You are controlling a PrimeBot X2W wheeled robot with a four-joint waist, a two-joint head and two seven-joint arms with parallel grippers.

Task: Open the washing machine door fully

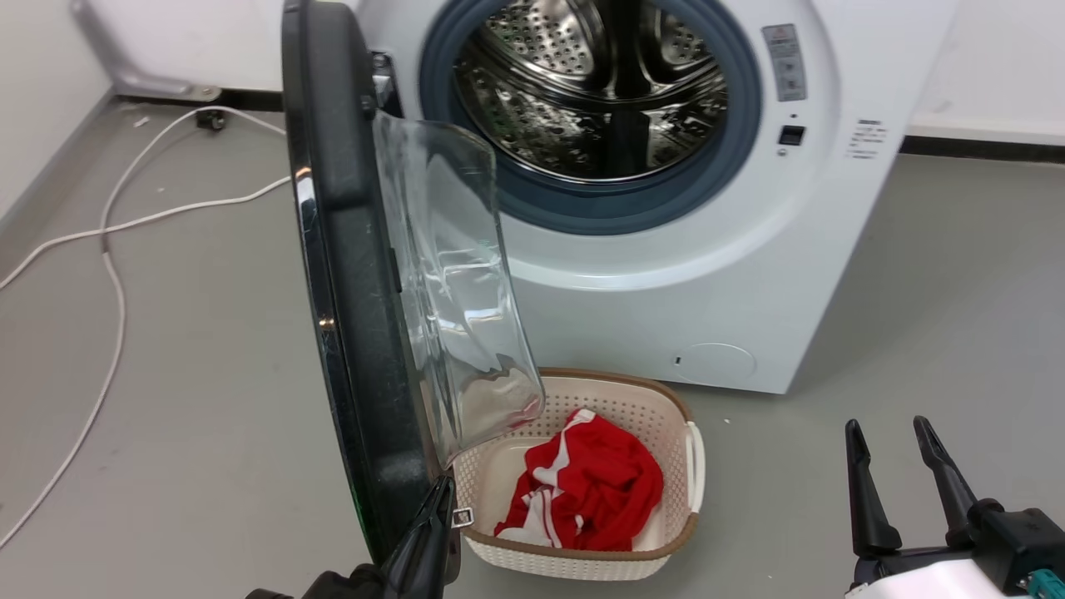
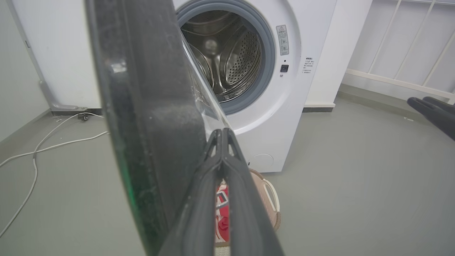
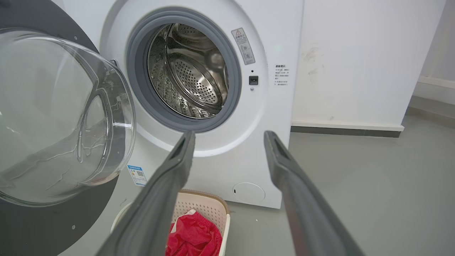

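The washing machine (image 1: 749, 249) is white, and its steel drum (image 1: 591, 83) is exposed. The washing machine door (image 1: 349, 249) is black and stands swung out about square to the front, edge-on in the head view. Its clear glass bowl (image 1: 449, 274) bulges to the right. My left gripper (image 1: 438, 491) is shut, with its tips against the inner side of the door's lower rim. In the left wrist view the left gripper (image 2: 222, 133) lies beside the door (image 2: 142, 89). My right gripper (image 1: 899, 433) is open and holds nothing, right of the basket and apart from the door (image 3: 21, 227).
A cream laundry basket (image 1: 691, 466) holding a red garment (image 1: 591, 491) sits on the floor under the door's bowl, in front of the machine. White cables (image 1: 108, 274) trail over the grey floor at the left. A white railing (image 2: 398, 53) stands right of the machine.
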